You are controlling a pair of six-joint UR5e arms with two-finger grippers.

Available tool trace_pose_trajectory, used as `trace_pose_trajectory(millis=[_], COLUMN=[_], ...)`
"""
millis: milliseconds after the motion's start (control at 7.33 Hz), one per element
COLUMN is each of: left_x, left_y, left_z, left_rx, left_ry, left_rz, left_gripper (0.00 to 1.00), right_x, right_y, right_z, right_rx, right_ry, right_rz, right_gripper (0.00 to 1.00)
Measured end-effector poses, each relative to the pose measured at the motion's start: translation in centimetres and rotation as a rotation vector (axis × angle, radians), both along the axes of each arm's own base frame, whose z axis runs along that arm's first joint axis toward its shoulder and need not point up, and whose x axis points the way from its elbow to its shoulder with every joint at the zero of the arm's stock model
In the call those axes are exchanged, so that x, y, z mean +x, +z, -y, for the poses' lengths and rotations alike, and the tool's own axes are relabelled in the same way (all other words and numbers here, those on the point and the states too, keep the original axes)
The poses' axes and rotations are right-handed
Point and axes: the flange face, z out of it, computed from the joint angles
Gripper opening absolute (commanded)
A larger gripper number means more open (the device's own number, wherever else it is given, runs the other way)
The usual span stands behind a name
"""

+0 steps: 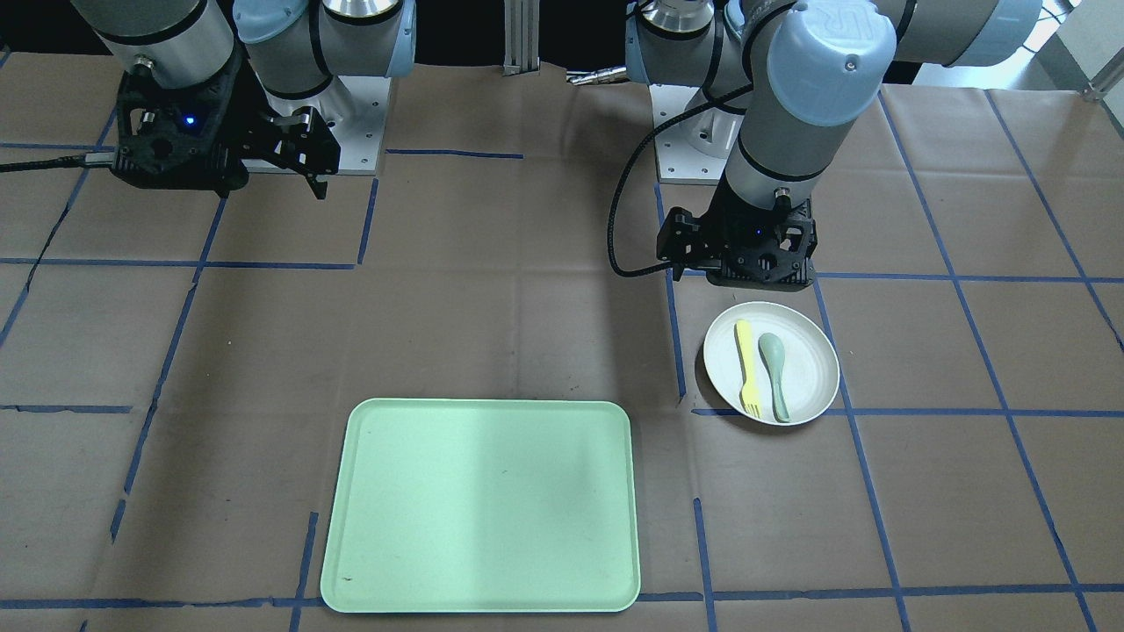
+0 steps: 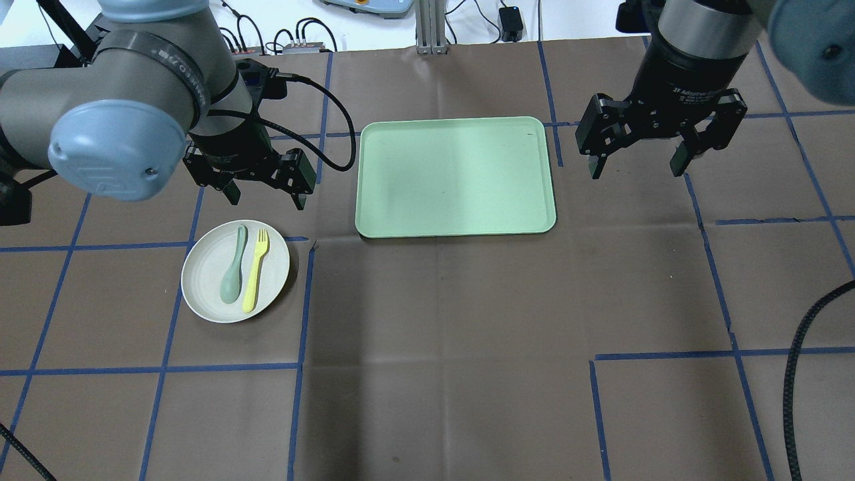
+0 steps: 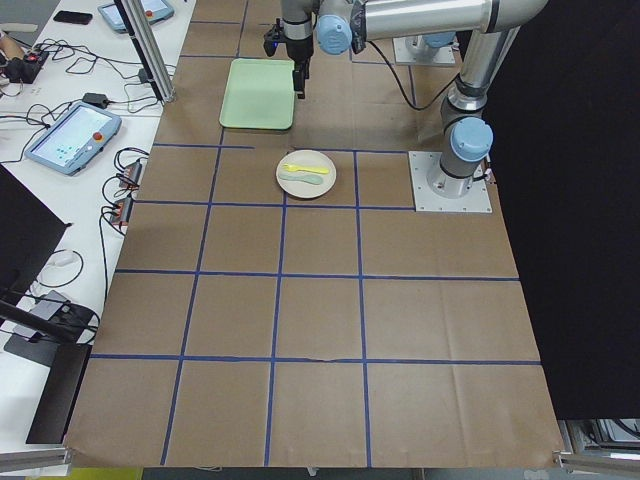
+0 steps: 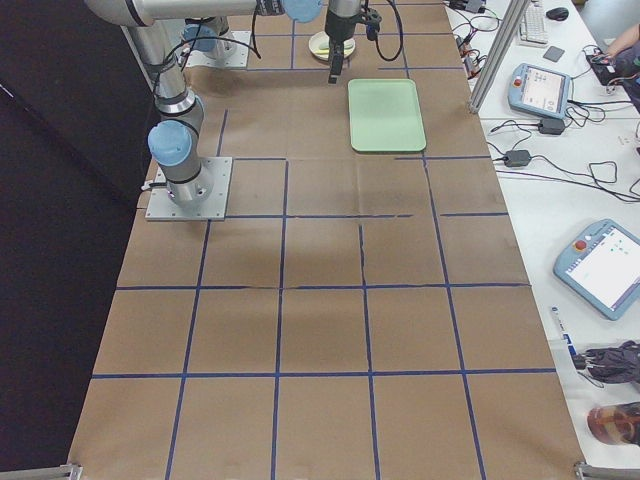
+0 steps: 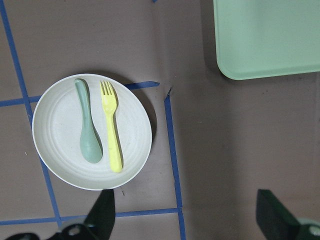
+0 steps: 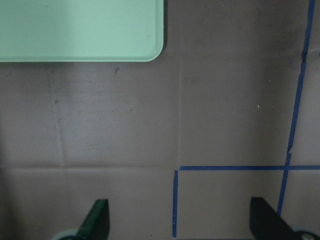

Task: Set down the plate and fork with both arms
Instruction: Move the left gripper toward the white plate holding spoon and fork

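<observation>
The left black two-finger claw (image 2: 266, 198) hangs open above the brown table (image 2: 434, 334), and the round off-white plastic plate (image 2: 207, 284) lies close below it, untouched. On the plate, side by side, lie the slim pale-yellow plastic fork (image 2: 256, 270), on the side nearer the right claw, and a grey-green plastic spoon (image 2: 232, 274). The right black claw (image 2: 634, 170) also hangs open and holds nothing, and a rectangular mint-green tray (image 2: 454, 177) lies between the two claws.

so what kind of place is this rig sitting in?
Most likely a robotics lab data-collection cell: a brown-paper table marked with a blue tape grid, teach pendants on the side bench, and bolted-down metal base plates under the robots.
</observation>
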Motion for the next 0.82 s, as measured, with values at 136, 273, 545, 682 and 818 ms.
trace_pose_trajectory(millis=[136, 273, 545, 682, 818], left_x=[0.3, 0.8, 1.2, 1.2, 1.2], left_y=[-0.2, 0.0, 0.6, 0.7, 0.5], left_z=[-0.1, 0.0, 0.2, 0.3, 0.4], left_rx=[0.002, -0.001, -0.007, -0.007, -0.004], left_ry=[0.006, 0.013, 0.016, 0.015, 0.017], left_rz=[-0.001, -0.001, 0.005, 0.007, 0.008], left_gripper=[1.0, 1.0, 1.0, 1.0, 1.0], right_x=[0.1, 0.0, -0.4, -0.5, -0.6], right_y=[-0.5, -1.5, -3.0, -3.2, -3.2], right_z=[-0.1, -0.2, 0.1, 0.2, 0.2], right_rx=[0.009, 0.02, -0.002, -0.016, -0.024], right_ry=[0.01, 0.017, 0.008, 0.004, 0.001], right_rz=[-0.003, -0.003, -0.005, -0.005, -0.005], right_gripper=[1.0, 1.0, 1.0, 1.0, 1.0])
